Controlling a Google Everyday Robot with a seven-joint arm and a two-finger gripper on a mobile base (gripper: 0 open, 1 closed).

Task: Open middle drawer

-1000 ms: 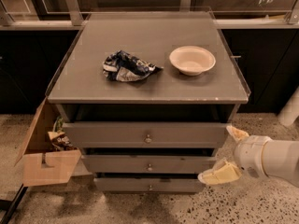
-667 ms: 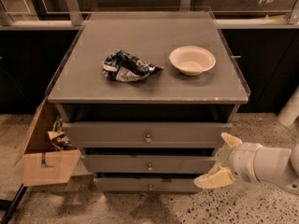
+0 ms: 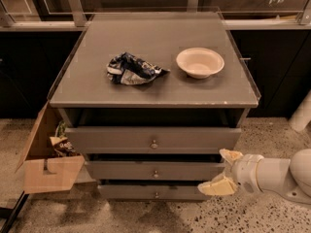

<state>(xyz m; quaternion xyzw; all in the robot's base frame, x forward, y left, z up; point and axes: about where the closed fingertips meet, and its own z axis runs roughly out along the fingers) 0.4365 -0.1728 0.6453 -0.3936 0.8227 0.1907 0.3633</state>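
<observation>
A grey cabinet holds three stacked drawers. The middle drawer [image 3: 154, 170] is a wide, shallow grey front with a small round metal knob [image 3: 155, 174] at its centre. It sits between the larger top drawer [image 3: 153, 140] and the slim bottom drawer [image 3: 155, 192]. All three fronts stand slightly forward of the cabinet, with dark gaps above them. My gripper [image 3: 222, 171] is at the right end of the middle drawer, with its cream fingers [image 3: 215, 186] spread open and nothing between them. It is well to the right of the knob.
A crumpled dark blue and white bag [image 3: 131, 69] and a white bowl [image 3: 199, 62] sit on the cabinet top [image 3: 155, 89]. An open cardboard box [image 3: 48, 166] with rubbish stands on the floor to the left. A speckled floor lies in front.
My gripper has moved down at the right end of the drawer fronts. The drawers have not moved.
</observation>
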